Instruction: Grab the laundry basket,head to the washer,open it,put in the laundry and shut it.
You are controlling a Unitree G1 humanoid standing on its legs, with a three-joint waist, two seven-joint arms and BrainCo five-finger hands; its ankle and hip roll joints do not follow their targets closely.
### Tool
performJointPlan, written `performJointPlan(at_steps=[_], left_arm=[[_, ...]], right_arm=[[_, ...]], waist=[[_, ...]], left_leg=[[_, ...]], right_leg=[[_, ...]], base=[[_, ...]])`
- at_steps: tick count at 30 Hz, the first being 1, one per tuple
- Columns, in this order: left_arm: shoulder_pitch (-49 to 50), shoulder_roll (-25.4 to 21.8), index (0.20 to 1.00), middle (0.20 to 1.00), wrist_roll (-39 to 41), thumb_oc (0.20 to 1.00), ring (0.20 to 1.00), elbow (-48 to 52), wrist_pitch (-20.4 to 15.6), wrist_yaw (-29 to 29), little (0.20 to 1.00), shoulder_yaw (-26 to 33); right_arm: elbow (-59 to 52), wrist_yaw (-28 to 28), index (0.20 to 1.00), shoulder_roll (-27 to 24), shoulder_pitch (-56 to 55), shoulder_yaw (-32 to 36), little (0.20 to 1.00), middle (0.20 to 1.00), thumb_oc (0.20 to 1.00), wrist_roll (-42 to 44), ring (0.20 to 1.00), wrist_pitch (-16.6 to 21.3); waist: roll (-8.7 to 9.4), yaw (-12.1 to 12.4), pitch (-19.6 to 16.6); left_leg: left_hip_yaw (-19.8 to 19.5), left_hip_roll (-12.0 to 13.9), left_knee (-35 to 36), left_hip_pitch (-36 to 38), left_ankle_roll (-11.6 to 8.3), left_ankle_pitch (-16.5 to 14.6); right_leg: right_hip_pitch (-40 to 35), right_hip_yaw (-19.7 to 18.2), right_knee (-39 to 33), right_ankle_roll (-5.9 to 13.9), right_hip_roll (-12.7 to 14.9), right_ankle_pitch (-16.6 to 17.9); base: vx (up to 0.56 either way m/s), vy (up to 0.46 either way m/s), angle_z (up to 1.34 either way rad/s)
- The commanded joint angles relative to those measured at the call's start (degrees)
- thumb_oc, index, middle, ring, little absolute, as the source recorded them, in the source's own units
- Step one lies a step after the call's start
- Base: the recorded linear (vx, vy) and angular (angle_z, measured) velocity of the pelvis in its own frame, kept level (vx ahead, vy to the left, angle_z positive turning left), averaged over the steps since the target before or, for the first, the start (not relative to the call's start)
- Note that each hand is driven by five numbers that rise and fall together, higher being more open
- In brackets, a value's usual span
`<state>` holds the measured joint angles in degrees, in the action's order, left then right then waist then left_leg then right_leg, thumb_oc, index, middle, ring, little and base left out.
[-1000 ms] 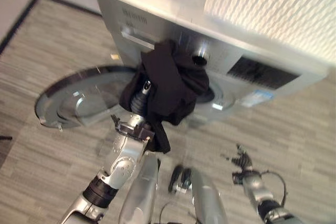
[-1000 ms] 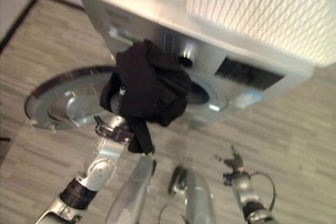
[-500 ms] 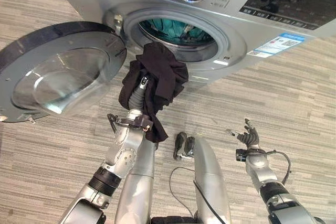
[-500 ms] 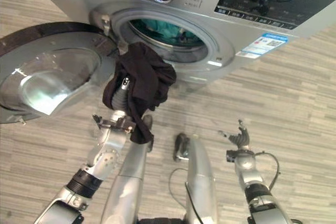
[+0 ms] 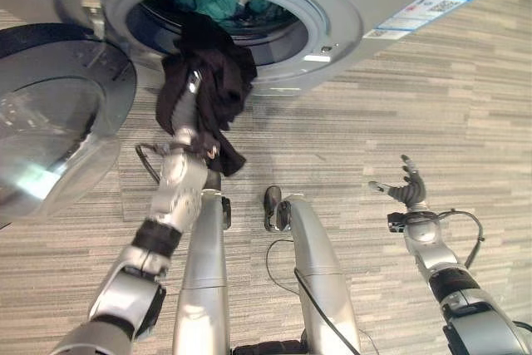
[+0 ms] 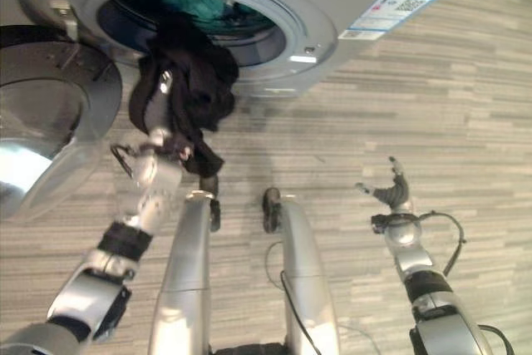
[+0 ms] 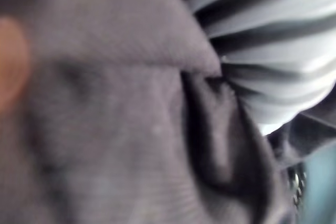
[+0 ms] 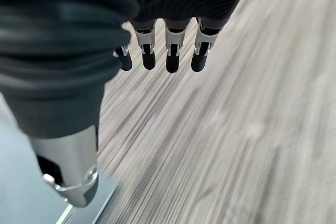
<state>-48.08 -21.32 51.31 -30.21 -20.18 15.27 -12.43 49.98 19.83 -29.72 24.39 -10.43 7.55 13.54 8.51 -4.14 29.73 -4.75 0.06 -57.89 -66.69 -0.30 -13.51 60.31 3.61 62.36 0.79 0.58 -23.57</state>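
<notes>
A black garment (image 5: 212, 81) hangs bunched over my left hand (image 5: 194, 83), which is shut on it at the lower left rim of the washer's round opening (image 5: 332, 14). The cloth's top overlaps the drum mouth, and a tail hangs down past my wrist. Teal laundry (image 5: 218, 4) lies inside the drum. In the left wrist view the dark cloth (image 7: 105, 129) lies right against the camera. My right hand (image 5: 407, 190) hovers open over the floor at the right, fingers (image 8: 170, 51) straight, holding nothing.
The washer's round glass door (image 5: 58, 97) stands swung open to the left, close beside my left arm. A white label (image 5: 424, 7) sits on the washer's front to the right of the opening. Grey plank floor (image 5: 399, 106) stretches to the right.
The camera has tipped down and closer to the washer. My left hand has lowered the black garment to the drum's rim. The right hand stays open.
</notes>
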Motion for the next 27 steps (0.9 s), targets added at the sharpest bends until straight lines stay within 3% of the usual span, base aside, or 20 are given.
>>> performJointPlan(at_steps=[1,4,6,7,8,10,13,16,22,23,24,26,27], left_arm=[[-6.9,-3.2,0.200,0.200,5.9,0.200,0.200,-10.7,-5.6,4.9,0.200,5.1],[-21.8,-15.8,0.200,0.200,12.5,0.200,0.200,-30.5,0.0,3.0,0.200,4.9],[-28.6,-24.4,0.200,0.200,10.9,0.200,0.200,-35.3,2.3,2.2,0.200,2.5],[-29.1,-24.7,0.200,0.200,11.2,0.200,0.200,-35.9,2.4,1.8,0.200,2.2],[-38.0,-30.5,0.200,0.200,13.8,0.200,0.200,-35.5,1.7,2.5,0.200,-1.0],[-46.4,-33.2,0.200,0.200,13.1,0.200,0.200,-34.6,1.4,2.5,0.200,-6.6],[-52.4,-34.7,0.200,0.200,11.6,0.200,0.200,-30.2,-0.9,3.3,0.200,-11.4],[-49.0,-30.0,0.200,0.200,8.9,0.200,0.200,-21.5,-4.8,5.7,0.200,-9.7],[-42.2,-24.5,0.200,0.200,5.6,0.200,0.200,-23.9,-2.8,5.3,0.200,-7.6],[-39.9,-23.1,0.448,0.448,6.8,0.448,0.448,-26.7,-1.8,4.7,0.448,-5.9],[-36.0,-20.9,1.000,1.000,4.2,1.000,1.000,-35.1,3.0,3.6,1.000,-4.1],[-36.1,-21.1,1.000,1.000,3.8,1.000,1.000,-37.6,4.4,2.2,1.000,-4.0],[-35.5,-21.5,1.000,1.000,2.2,1.000,1.000,-40.4,7.2,0.5,1.000,-4.7]], right_arm=[[2.9,0.7,1.000,-2.1,-3.4,-2.3,1.000,1.000,1.000,1.9,1.000,0.0],[5.5,-1.9,1.000,-1.4,0.0,-7.2,1.000,1.000,1.000,3.6,1.000,-0.3],[6.2,-3.4,1.000,-1.1,1.1,-9.2,1.000,1.000,1.000,4.0,1.000,-0.1],[6.2,-3.5,1.000,-0.9,1.4,-9.3,1.000,1.000,1.000,4.0,1.000,-0.1],[5.0,-4.5,1.000,-2.1,-0.2,-9.8,1.000,1.000,1.000,4.7,1.000,-0.2],[3.1,-5.0,1.000,-2.8,-2.5,-9.4,1.000,1.000,1.000,4.4,1.000,-0.3],[1.0,-5.2,1.000,-2.8,-5.8,-8.0,1.000,1.000,1.000,4.1,1.000,-0.5],[-4.1,-5.2,1.000,-1.8,-9.7,-7.6,1.000,1.000,1.000,3.1,1.000,-0.5],[-7.7,-5.2,1.000,-1.5,-9.6,-9.3,1.000,1.000,1.000,2.4,1.000,0.3],[-8.7,-5.1,1.000,-1.4,-9.2,-9.9,1.000,1.000,1.000,2.1,1.000,0.6],[-9.9,-4.5,1.000,-1.1,-7.8,-11.7,1.000,1.000,1.000,0.6,1.000,0.7],[-9.7,-4.5,1.000,-1.0,-7.2,-12.8,1.000,1.000,1.000,0.3,1.000,0.6],[-10.5,-4.7,1.000,-1.2,-6.4,-13.6,1.000,1.000,1.000,-0.1,1.000,0.6]], waist=[[0.43,-1.7,-6.8],[1.51,-3.6,-8.3],[1.81,-4.1,-9.1],[1.95,-4.1,-9.1],[1.98,-4.6,-10.2],[2.28,-4.3,-10.8],[2.38,-3.5,-10.7],[2.60,-2.4,-9.6],[2.48,-2.1,-9.0],[2.48,-2.2,-8.9],[2.46,-2.9,-8.9],[2.44,-3.3,-9.2],[2.53,-3.8,-9.3]], left_leg=[[-5.1,1.1,-6.2,2.2,4.09,-10.4],[-4.4,3.2,-8.5,0.9,4.84,-11.8],[-4.2,4.5,-10.2,-0.2,5.34,-12.7],[-4.2,4.7,-10.3,-0.4,5.35,-12.8],[-3.9,6.0,-12.4,-1.7,6.09,-13.9],[-4.1,7.1,-14.7,-3.2,6.84,-14.8],[-4.2,7.9,-16.4,-4.1,7.34,-15.3],[-4.4,8.4,-17.6,-4.4,7.85,-15.7],[-4.2,8.2,-18.9,-5.1,8.25,-15.6],[-4.2,8.0,-19.1,-5.4,8.16,-15.4],[-4.2,7.7,-19.5,-6.3,8.15,-15.3],[-4.1,7.7,-19.5,-6.6,8.19,-15.4],[-3.9,7.9,-19.7,-6.9,8.19,-15.4]], right_leg=[[1.7,1.9,-6.1,2.89,0.1,5.0],[2.7,0.9,-6.4,3.38,-1.9,5.9],[3.0,0.3,-6.8,3.82,-3.1,6.6],[3.1,0.3,-6.8,3.83,-3.2,6.7],[3.7,0.1,-6.9,4.44,-4.4,7.2],[4.3,0.1,-7.0,5.15,-5.3,7.8],[4.8,0.3,-6.7,5.92,-6.0,8.0],[5.4,0.6,-6.3,6.04,-6.6,7.8],[6.3,0.5,-6.1,5.53,-7.2,8.2],[6.7,0.4,-6.0,5.43,-7.2,8.3],[7.6,0.1,-5.6,5.05,-7.0,8.6],[7.9,0.0,-5.6,4.99,-7.0,8.6],[8.1,0.0,-5.7,4.91,-6.9,8.9]], base=[[0.05,0.128,-0.42],[0.02,0.107,-0.42],[0.01,0.083,-0.57],[0.04,0.065,-0.96],[0.03,0.053,-0.87],[0.03,0.042,-0.38],[0.03,0.026,-0.28],[0.04,0.027,-0.10],[0.00,0.014,-0.01],[0.00,0.000,0.00],[0.00,0.000,0.00],[-0.01,0.022,0.05],[-0.04,0.051,0.01]])
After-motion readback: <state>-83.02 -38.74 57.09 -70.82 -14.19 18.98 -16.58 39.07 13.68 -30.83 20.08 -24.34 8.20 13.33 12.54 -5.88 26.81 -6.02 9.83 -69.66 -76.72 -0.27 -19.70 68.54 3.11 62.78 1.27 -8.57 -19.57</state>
